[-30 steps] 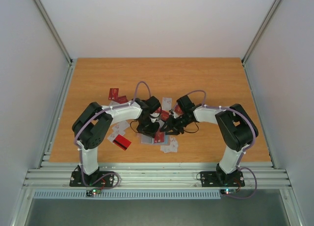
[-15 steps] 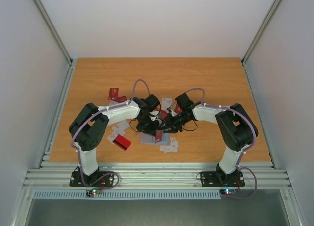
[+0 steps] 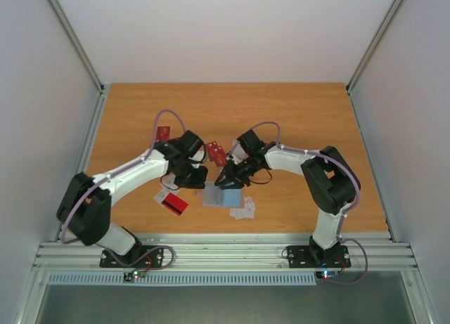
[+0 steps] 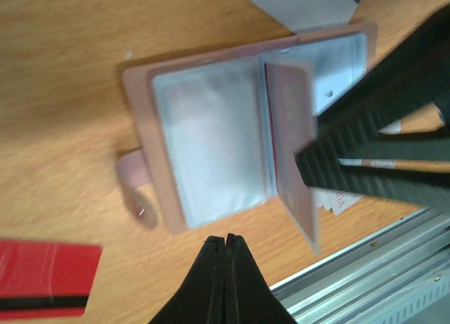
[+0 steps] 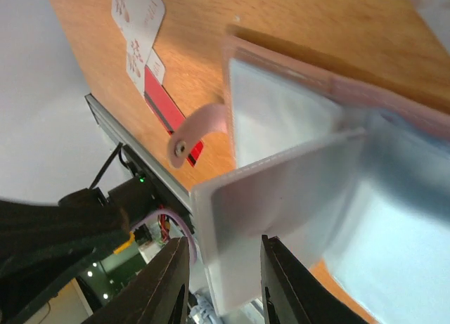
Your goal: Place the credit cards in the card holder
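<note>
While the holder (image 3: pixel 223 196) lies open on the desk (image 3: pixel 295 113), front centre between the arms, one clear leaf (image 4: pixel 292 155) stands up between the right tool's part-open fingers. A reddish card seems to sit inside that leaf, but this is not certain. The left tool (image 4: pixel 225 245) is closed on nothing, just beside the holder's edge; it is clear of the desk.

Step judged: a pocket is being opened for loading. The leaf should be raised only far enough to expose the pocket mouth and not yanked, or the holder may be dragged or flipped. The cover is best pinned by the left tool before any card is slid in.

Cards (image 3: pixel 242 210) are scattered around the holder. A red card (image 4: pixel 46 278) lies near the left tool and is a likely next pick. Flat cards are hard to lift, so an edge should be worked first.
</note>
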`<state>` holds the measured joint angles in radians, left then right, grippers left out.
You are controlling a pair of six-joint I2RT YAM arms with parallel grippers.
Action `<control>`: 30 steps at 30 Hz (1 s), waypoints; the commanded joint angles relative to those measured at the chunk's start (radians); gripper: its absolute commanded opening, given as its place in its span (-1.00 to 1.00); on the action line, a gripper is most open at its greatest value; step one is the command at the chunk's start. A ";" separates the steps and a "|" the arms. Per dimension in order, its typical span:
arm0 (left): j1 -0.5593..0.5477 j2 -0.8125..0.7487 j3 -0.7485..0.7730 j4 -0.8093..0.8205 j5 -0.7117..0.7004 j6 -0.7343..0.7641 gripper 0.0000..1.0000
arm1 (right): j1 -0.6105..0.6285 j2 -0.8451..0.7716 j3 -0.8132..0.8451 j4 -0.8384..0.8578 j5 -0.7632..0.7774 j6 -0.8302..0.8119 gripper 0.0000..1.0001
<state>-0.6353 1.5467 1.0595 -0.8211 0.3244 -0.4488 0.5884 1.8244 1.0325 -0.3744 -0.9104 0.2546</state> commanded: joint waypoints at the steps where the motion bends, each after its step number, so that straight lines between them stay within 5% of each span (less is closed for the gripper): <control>1: 0.017 -0.142 -0.079 -0.027 -0.062 -0.045 -0.98 | 0.039 0.093 0.094 -0.039 -0.018 0.029 -0.41; 11: 0.025 -0.447 -0.219 -0.096 -0.197 -0.170 -0.58 | 0.074 0.257 0.424 -0.122 -0.063 0.054 -0.39; 17: 0.025 -0.564 -0.198 -0.190 -0.279 -0.169 0.13 | 0.073 0.212 0.614 -0.301 0.021 -0.063 -0.35; 20: 0.025 -0.588 -0.192 -0.214 -0.318 -0.178 0.88 | 0.063 0.117 0.594 -0.372 0.107 -0.145 -0.30; 21: 0.025 -0.589 -0.195 -0.213 -0.321 -0.191 0.97 | 0.056 0.077 0.568 -0.384 0.136 -0.165 -0.27; 30: 0.032 -0.380 -0.164 -0.300 -0.463 -0.294 0.95 | -0.116 -0.353 0.154 -0.412 0.277 -0.198 -0.08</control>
<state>-0.6125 1.0729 0.8616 -1.0473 -0.0242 -0.6453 0.5472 1.5967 1.3273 -0.7315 -0.7193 0.0830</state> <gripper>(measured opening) 0.992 0.446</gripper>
